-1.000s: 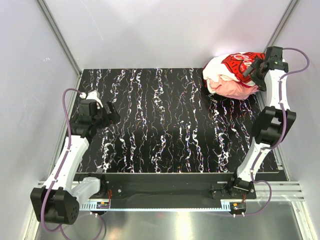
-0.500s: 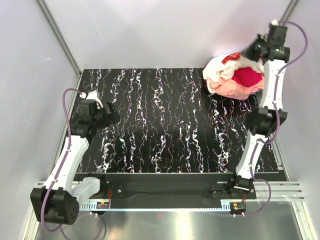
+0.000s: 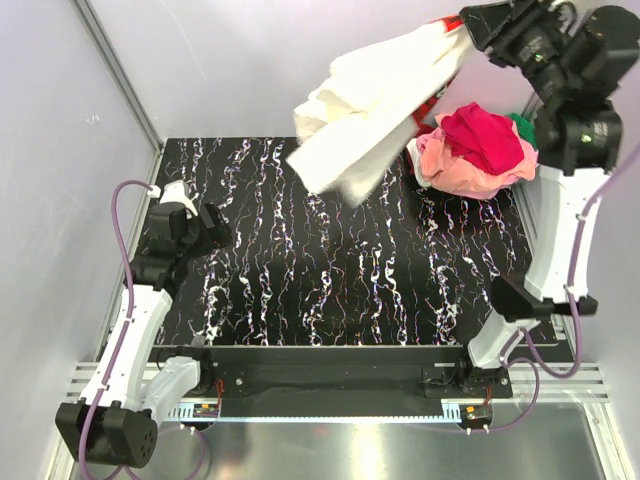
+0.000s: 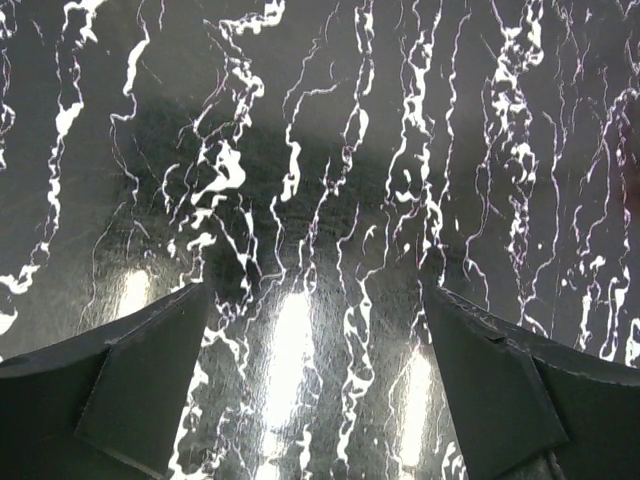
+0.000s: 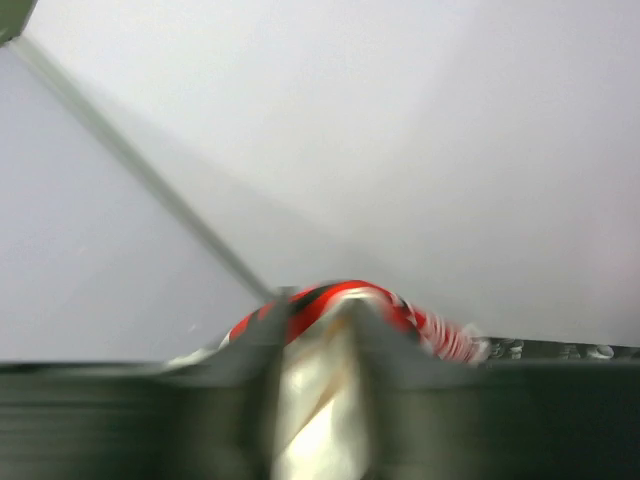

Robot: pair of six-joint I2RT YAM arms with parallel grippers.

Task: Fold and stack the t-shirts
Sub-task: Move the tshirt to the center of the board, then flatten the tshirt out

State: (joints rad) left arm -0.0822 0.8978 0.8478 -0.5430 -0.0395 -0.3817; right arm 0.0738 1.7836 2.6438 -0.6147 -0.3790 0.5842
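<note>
My right gripper [image 3: 468,22] is raised high at the back right, shut on the white t-shirt [image 3: 365,110], which hangs in the air and swings out to the left over the table. In the blurred right wrist view the white and red cloth [image 5: 330,390] is pinched between my fingers. A pile of t-shirts [image 3: 472,152] lies at the back right corner: magenta on top, pink below, a bit of green at the right. My left gripper [image 3: 218,228] hovers open and empty over the black marbled table [image 4: 330,200] at the left.
Grey enclosure walls with metal posts [image 3: 115,70] stand close round the table. The table's near edge has a metal rail [image 3: 330,385] with both arm bases.
My right gripper has lifted the white t-shirt off the pile, up and to the left, uncovering the magenta shirt. My left arm has shifted slightly.
</note>
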